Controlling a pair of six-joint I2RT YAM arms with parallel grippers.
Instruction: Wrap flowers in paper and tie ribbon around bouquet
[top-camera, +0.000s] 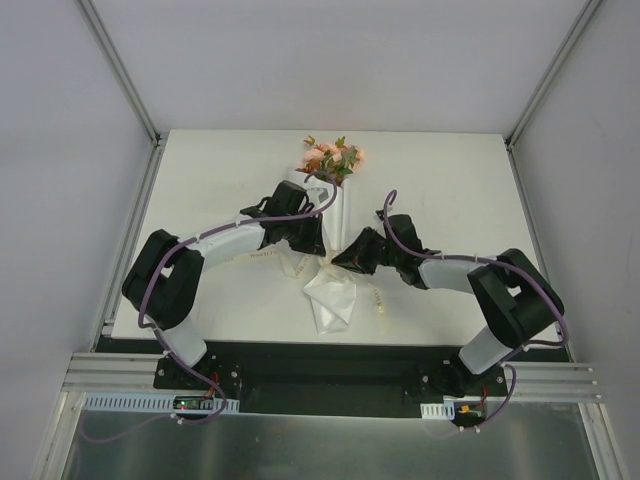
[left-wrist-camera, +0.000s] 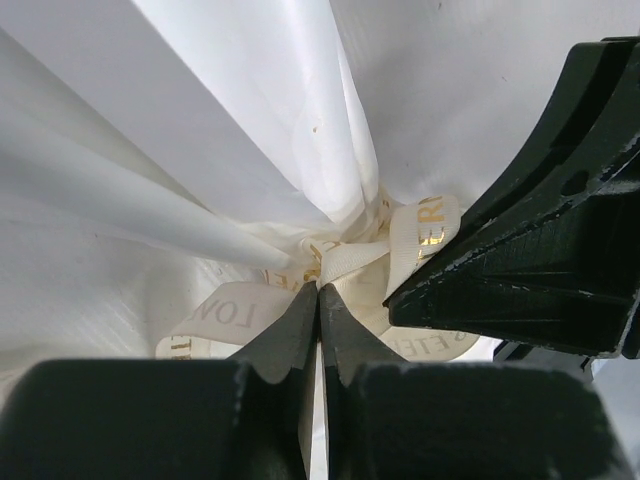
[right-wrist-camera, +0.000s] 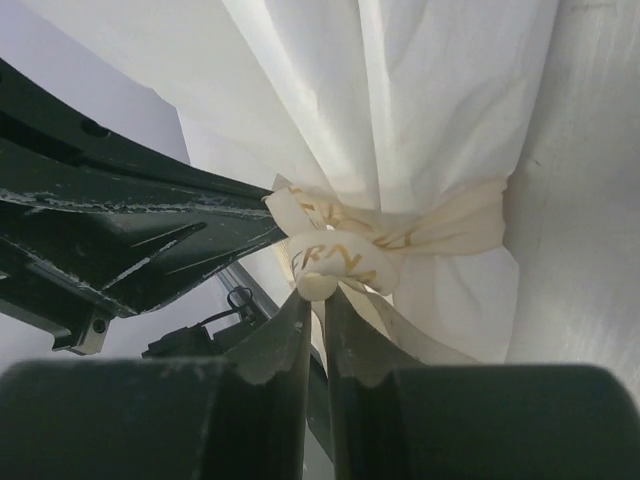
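Soft, even light fills the top view, leaving only faint shadows on the table (top-camera: 210, 180) beneath both arms, with no glare. In the wrist views, the paper (left-wrist-camera: 250, 110) ahead of the left gripper (left-wrist-camera: 319, 288) is bright, nearly washed out beyond the fingertips, with grey shading in its folds. The ribbon (right-wrist-camera: 340, 258) just beyond the right gripper (right-wrist-camera: 316, 297) is fairly sharp. The dark finger bases nearest each lens are blurred and underlit.
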